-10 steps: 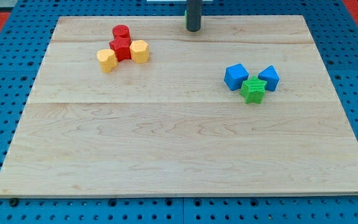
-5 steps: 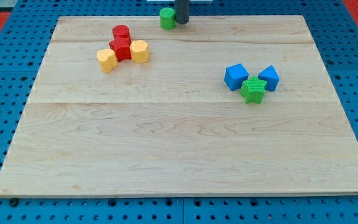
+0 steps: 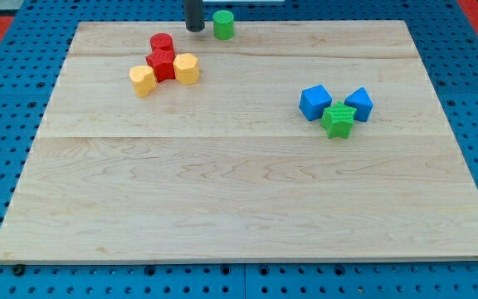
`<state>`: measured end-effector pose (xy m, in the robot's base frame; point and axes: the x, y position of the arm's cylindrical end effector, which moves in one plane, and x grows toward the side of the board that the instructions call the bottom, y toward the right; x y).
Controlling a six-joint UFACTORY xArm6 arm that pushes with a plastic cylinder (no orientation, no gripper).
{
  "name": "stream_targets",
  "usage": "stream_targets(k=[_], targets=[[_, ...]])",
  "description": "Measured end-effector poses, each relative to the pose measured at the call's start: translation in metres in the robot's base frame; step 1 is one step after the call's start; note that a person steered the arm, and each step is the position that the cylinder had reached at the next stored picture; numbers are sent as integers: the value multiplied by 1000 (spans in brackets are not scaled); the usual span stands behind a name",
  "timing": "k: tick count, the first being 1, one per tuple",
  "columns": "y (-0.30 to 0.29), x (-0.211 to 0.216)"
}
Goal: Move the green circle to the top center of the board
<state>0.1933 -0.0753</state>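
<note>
The green circle (image 3: 223, 24), a small green cylinder, stands at the top edge of the wooden board (image 3: 247, 208), a little left of the board's middle. My tip (image 3: 194, 29) is just to the left of it, with a small gap between them. The rod runs up out of the view's top.
A red cylinder (image 3: 161, 43), a red block (image 3: 162, 65) and two yellow blocks (image 3: 187, 68) (image 3: 143, 80) cluster at the upper left, below my tip. Two blue blocks (image 3: 314, 102) (image 3: 359, 103) and a green star block (image 3: 338, 120) cluster at the right.
My tip has moved left along the top edge, from the right of the green circle to its left. The green circle came into sight from behind the rod and now rests.
</note>
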Motion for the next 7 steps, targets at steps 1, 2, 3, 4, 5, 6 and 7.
stream_targets(k=[1,2,3,4,5,6,7], targets=[[0,-1],[57,4],[12,42],[20,121],[84,119],[122,72],[125,22]])
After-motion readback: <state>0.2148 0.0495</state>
